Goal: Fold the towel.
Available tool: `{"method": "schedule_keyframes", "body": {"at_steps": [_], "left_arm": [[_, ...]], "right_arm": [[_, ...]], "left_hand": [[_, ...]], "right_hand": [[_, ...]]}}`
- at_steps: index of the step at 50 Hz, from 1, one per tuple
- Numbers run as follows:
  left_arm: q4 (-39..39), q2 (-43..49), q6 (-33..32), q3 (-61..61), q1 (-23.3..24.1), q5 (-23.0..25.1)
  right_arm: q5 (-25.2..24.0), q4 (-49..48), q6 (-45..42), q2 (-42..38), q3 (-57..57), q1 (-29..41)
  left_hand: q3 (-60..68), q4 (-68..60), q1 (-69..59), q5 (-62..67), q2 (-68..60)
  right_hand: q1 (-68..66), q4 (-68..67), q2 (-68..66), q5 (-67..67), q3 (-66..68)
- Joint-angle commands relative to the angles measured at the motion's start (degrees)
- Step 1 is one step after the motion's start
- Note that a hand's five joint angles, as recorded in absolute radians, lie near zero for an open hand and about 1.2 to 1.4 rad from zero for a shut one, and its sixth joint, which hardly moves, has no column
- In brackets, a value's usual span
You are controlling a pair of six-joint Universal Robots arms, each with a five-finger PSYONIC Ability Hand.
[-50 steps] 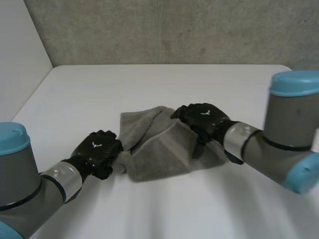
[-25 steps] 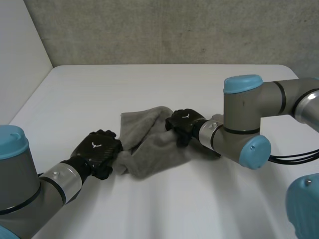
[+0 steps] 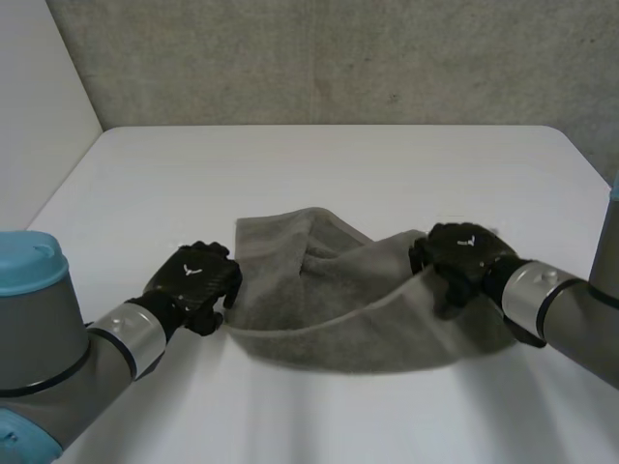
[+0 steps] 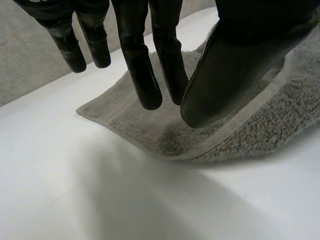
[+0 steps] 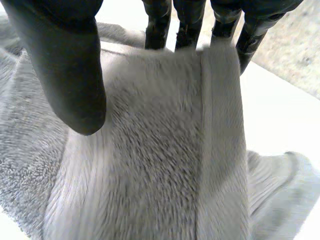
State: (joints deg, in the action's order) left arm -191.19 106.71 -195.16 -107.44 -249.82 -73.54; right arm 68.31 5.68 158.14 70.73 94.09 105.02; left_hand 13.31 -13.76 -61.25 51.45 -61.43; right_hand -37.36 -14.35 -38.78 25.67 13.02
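The grey towel (image 3: 338,314) hangs from my right hand above the white table (image 3: 290,164), its front edge slack and its back part rumpled on the table. My left hand (image 3: 193,280) is at the towel's left end, partly open and not holding it. In the left wrist view the thumb (image 4: 240,65) stands against the straight fingers (image 4: 145,75) over the towel (image 4: 140,130). My right hand (image 3: 464,256) holds the right end, raised a little. In the right wrist view the towel (image 5: 150,165) lies across the fingers with the thumb (image 5: 65,60) in front of it.
The table's far edge meets a concrete wall (image 3: 338,58). Bare table surface lies all round the towel, widest behind it.
My right hand has travelled from the towel's middle out to the right, drawing the towel wider. The left hand has stayed almost in place.
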Motion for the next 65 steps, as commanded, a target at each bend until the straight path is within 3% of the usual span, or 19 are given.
{"method": "schedule_keyframes", "body": {"at_steps": [1, 7, 9, 11, 18, 19, 26, 32, 50, 56, 61, 65], "left_arm": [[-0.32, 1.04, 2.07, 0.65, 1.97, -0.02], [-0.32, 1.13, 3.48, 0.21, 3.29, 0.06], [-0.41, 1.05, 3.39, -0.22, 3.55, 0.15], [-0.41, 1.04, 3.39, -0.23, 3.46, 0.15], [-0.76, 2.10, 3.04, -0.05, 3.55, 0.24], [-1.02, 2.62, 2.77, -0.05, 3.46, 0.24], [-1.81, 4.38, 2.60, -0.14, 3.55, 0.15], [-2.16, 5.79, 2.51, 0.83, 3.55, 0.24], [-2.87, 12.73, 2.51, 8.83, 3.81, 0.06], [-2.78, 14.93, 2.42, 12.69, 4.69, 0.06], [-2.87, 16.42, 2.42, 15.94, 5.22, 0.15], [-2.78, 17.82, 2.42, 17.78, 5.31, 0.24]], "right_arm": [[-1.07, 0.21, -0.11, -0.51, 1.89, 0.45], [-1.16, 0.21, 0.07, -0.42, 2.50, 0.89], [-0.98, 0.21, 0.07, -0.25, 2.68, 1.32], [-0.98, 0.21, 0.07, -0.25, 2.68, 1.50], [-0.46, 0.04, -0.11, -0.86, 2.59, 2.82], [-0.37, -0.05, -0.02, -0.95, 2.51, 2.82], [-0.28, -1.55, 0.95, 1.24, 2.77, 1.77], [-0.63, -1.46, 1.03, 6.34, 3.91, -0.16], [-1.33, -1.19, 3.94, 9.16, 2.77, -7.29], [-2.13, -1.19, 3.85, 9.33, 2.51, -8.34], [-2.04, -1.02, 3.94, 10.03, 1.80, -10.09], [-2.04, -1.02, 3.94, 10.83, 1.71, -10.45]], "left_hand": [[-3.31, 3.76, 0.57, -0.78, 0.76], [-3.31, 3.76, 9.31, -9.52, 9.50], [-3.31, 3.76, 25.88, -26.09, 26.07], [-3.31, 3.76, 29.80, -30.01, 29.99], [-3.31, 3.76, 33.87, -34.08, 34.06], [-3.31, 3.76, 34.37, -34.58, 34.56], [-3.31, 3.76, 34.38, -34.59, 34.57], [-3.31, 3.76, 34.21, -34.42, 34.40], [-3.31, 3.76, 32.19, -32.40, 32.38], [-3.31, 3.76, 24.62, -24.83, 24.81], [-3.31, 3.76, 9.85, -10.06, 10.04], [-3.31, 3.76, 8.64, -8.85, 8.83]], "right_hand": [[3.89, 4.35, 5.31, -2.20, -3.02], [8.27, 4.35, 9.69, -6.58, -3.02], [8.27, 4.35, 9.69, -6.58, -3.02], [7.93, 4.35, 9.35, -6.24, -3.02], [4.90, 4.35, 6.32, -3.21, -3.02], [-1.92, 4.35, -0.51, 3.62, -3.02], [-41.12, 4.35, -39.70, 42.81, -3.02], [-42.64, 4.35, -41.22, 44.33, -3.02], [-42.64, 4.35, -41.22, 44.33, -3.02], [-42.64, 4.35, -41.22, 44.33, -3.02], [-42.64, 4.35, -41.22, 44.33, -3.02], [-42.64, 4.35, -41.22, 44.33, -3.02]]}}
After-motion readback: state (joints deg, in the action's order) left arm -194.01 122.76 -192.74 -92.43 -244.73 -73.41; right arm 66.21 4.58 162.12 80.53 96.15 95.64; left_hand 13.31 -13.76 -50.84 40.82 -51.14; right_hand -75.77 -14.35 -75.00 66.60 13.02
